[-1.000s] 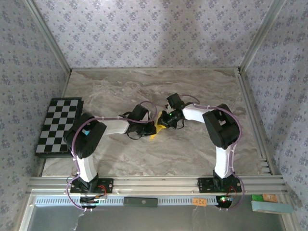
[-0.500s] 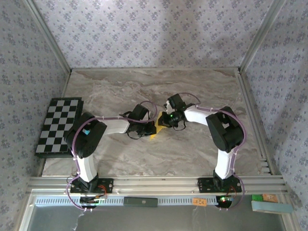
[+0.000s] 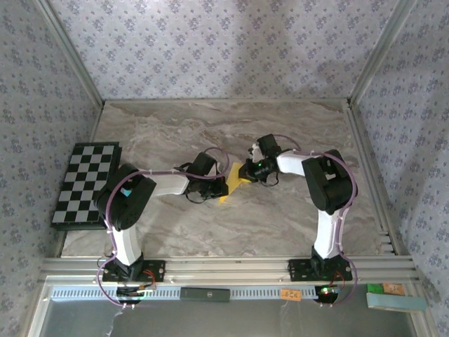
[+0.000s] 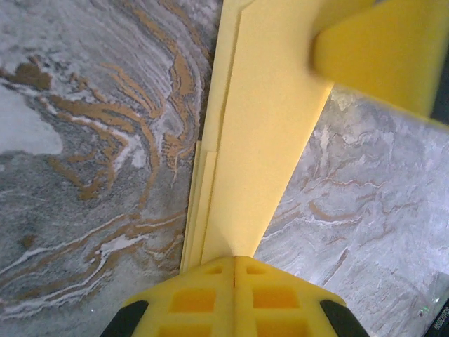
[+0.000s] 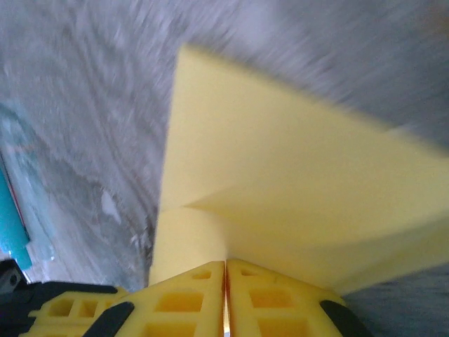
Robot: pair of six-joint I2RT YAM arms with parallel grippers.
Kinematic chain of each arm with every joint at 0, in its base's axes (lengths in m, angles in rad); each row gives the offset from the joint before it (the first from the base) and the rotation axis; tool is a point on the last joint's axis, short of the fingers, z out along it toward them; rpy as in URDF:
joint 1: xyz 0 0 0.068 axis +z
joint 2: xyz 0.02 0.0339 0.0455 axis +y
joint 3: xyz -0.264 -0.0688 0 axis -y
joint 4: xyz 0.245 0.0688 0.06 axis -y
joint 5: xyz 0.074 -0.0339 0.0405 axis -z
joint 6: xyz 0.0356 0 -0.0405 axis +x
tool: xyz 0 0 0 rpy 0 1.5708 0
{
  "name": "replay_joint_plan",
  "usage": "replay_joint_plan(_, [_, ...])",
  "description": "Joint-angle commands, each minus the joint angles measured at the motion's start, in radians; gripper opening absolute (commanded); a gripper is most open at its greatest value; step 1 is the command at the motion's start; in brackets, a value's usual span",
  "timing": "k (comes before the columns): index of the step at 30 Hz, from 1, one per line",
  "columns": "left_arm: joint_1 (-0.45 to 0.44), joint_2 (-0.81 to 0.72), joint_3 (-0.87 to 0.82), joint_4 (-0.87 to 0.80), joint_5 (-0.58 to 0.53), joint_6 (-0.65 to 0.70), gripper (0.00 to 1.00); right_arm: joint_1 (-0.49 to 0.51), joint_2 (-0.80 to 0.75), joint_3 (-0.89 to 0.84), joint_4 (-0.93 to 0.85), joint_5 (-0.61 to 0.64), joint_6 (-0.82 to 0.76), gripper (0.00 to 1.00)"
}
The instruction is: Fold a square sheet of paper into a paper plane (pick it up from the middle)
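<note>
The yellow sheet of paper lies mid-table, folded into a long narrow layered shape and held between both arms. My left gripper is shut on its near end. In the left wrist view the folded strip runs up from my shut left gripper, with the right gripper's yellow finger at its far end. My right gripper is nearly shut on the other end. In the right wrist view a wide flap of paper spreads out from my nearly shut right gripper.
A black-and-white checkered board lies at the table's left edge. Patterned walls close off the left, back and right. A teal object shows at the left edge of the right wrist view. The marble tabletop stretches in front of the paper.
My right gripper has moved to the right with its end of the paper, and more yellow shows between the two grippers. The left gripper has stayed in place.
</note>
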Motion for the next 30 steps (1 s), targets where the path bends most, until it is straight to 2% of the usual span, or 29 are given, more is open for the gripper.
replay_joint_plan(1, [-0.001,0.067,-0.067,-0.141,-0.06,0.008,0.0,-0.079,0.044,0.015,-0.004,0.078,-0.03,0.11])
replay_joint_plan(9, [-0.001,0.064,-0.044,-0.141,-0.048,0.007,0.0,-0.171,0.071,0.086,-0.048,0.117,-0.037,0.11])
replay_joint_plan(15, [-0.001,0.044,-0.01,-0.149,-0.036,0.005,0.0,-0.171,-0.058,0.113,-0.092,0.162,-0.038,0.11])
replay_joint_plan(22, [-0.001,0.034,0.027,-0.15,-0.025,0.003,0.0,-0.05,-0.189,-0.035,-0.069,0.16,0.018,0.11])
replay_joint_plan(30, [-0.001,0.03,0.035,-0.142,-0.013,-0.003,0.0,0.07,-0.064,0.001,0.003,0.025,0.09,0.1])
